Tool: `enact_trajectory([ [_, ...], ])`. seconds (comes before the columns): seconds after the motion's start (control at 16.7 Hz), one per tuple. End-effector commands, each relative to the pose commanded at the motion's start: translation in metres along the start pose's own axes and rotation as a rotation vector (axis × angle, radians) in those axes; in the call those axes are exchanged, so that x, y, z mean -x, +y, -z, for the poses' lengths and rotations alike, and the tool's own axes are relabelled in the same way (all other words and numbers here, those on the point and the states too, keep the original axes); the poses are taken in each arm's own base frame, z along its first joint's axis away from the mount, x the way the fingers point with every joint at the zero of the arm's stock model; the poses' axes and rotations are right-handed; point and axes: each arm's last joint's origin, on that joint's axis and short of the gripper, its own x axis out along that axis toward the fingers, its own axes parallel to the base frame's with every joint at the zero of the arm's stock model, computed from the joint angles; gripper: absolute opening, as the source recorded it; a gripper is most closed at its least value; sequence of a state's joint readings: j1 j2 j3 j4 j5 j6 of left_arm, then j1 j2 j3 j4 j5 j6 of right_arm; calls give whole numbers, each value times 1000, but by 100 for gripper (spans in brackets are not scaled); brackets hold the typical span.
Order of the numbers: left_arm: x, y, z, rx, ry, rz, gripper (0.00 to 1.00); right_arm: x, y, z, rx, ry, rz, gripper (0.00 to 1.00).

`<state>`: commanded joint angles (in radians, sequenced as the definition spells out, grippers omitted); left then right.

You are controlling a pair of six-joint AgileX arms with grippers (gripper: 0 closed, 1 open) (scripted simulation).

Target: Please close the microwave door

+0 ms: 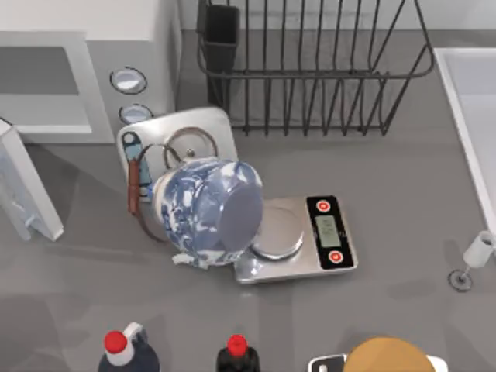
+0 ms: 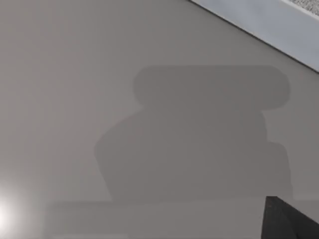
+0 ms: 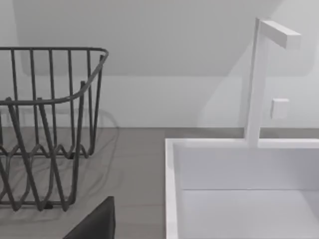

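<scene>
Up close at the near edge of the bench (image 1: 403,178): two red-capped bottles, one (image 1: 124,350) with a white neck, one (image 1: 236,355) dark, and off to their right a round tan thing (image 1: 387,358).

Moving in to mid-bench, a blue-and-white jar (image 1: 209,209), tipped over, base turned toward a silver scale (image 1: 310,240) and overlapping its left edge. Just behind the jar, a small silver square plate (image 1: 194,139) with a ring, and beside it the jar's brown handle (image 1: 136,182).

Now the one to watch: the microwave door (image 1: 23,186), far left, wide open, swung out toward the near side and well clear of the open cavity (image 1: 39,85). White microwave (image 1: 147,31) at back left, two round dials (image 1: 128,79) down its right front.

Back centre, a dark wire rack (image 1: 310,70); far right, a white sink (image 1: 473,101), with a small stemmed glass (image 1: 473,260) near its front corner.

From the left wrist: pale flat surface, blocky shadow across it, and a dark sliver of the left hand (image 2: 291,219) in one corner. Grip released or clenched? Cannot tell.

From the right wrist: rack, sink basin and white tap (image 3: 259,79) ahead, with a dark edge of the right hand (image 3: 94,224) low in the frame. Grip there too: cannot tell.
</scene>
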<state>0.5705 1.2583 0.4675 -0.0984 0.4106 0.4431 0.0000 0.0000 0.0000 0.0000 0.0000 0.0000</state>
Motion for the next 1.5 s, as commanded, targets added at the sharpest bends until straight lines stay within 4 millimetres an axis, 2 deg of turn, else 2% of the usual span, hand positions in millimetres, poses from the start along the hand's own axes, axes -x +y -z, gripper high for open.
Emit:
enact_trajectory([
  [0.18,-3,-18,-3,-1,12,2,0,0,0,0,0,0,0,100],
  [0.6,-3,-82,-2,-7,10,3,0,0,0,0,0,0,0,100],
  [0.72,-1,-94,0,-2,2,2,0,0,0,0,0,0,0,100],
  [1.08,-1,-97,0,1,-3,1,0,0,0,0,0,0,0,100],
  [1.2,-4,-96,-6,1,-5,1,0,0,0,0,0,0,0,100],
  [1.5,-36,-95,-36,2,9,3,0,0,0,0,0,0,0,100],
])
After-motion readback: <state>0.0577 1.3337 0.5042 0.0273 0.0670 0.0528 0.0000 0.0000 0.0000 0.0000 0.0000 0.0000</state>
